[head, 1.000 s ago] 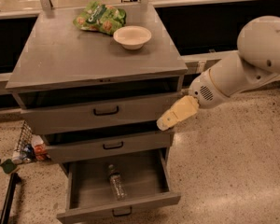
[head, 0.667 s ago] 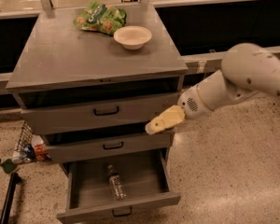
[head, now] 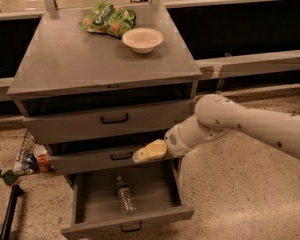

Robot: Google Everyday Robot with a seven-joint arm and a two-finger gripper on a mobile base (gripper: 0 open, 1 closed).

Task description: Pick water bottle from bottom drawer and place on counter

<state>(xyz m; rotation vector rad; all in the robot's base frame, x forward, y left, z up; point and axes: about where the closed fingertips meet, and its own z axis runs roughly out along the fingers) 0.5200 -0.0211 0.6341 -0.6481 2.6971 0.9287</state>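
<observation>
Cream-yellow, wedge-shaped gripper (head: 141, 155) hangs at the end of a thick white robot arm (head: 240, 124) that reaches in from the right. It sits in front of the shallow grey middle drawer (head: 85, 161), just right of that drawer's small black handle (head: 121, 156). Whether the gripper is apart or together cannot be told, and it holds nothing that can be seen.

Below the gripper and a little to its left, the small clear crinkled plastic water bottle (head: 125, 196) lies flat on the floor of the deep grey bottom drawer (head: 130, 223). The drawer is pulled well out, and the bottle runs lengthwise from back to front, near the drawer's middle. Gripper and bottle are apart, with open space between them.

Directly above the gripper is the shallow grey top drawer (head: 155, 116), with a dark gap over its front. Higher still, the broad matte grey counter (head: 80, 64) tops the cabinet. Far above the gripper, toward the counter's back, stands a shallow white round bowl (head: 142, 39). A crumpled green snack bag (head: 107, 20) lies just beyond it and to its left.

Well off to the gripper's left, a wire basket (head: 26, 146) leans beside the cabinet, with some small colourful packets at its foot. Speckled stone flooring (head: 240, 199) spreads out beneath the arm.
</observation>
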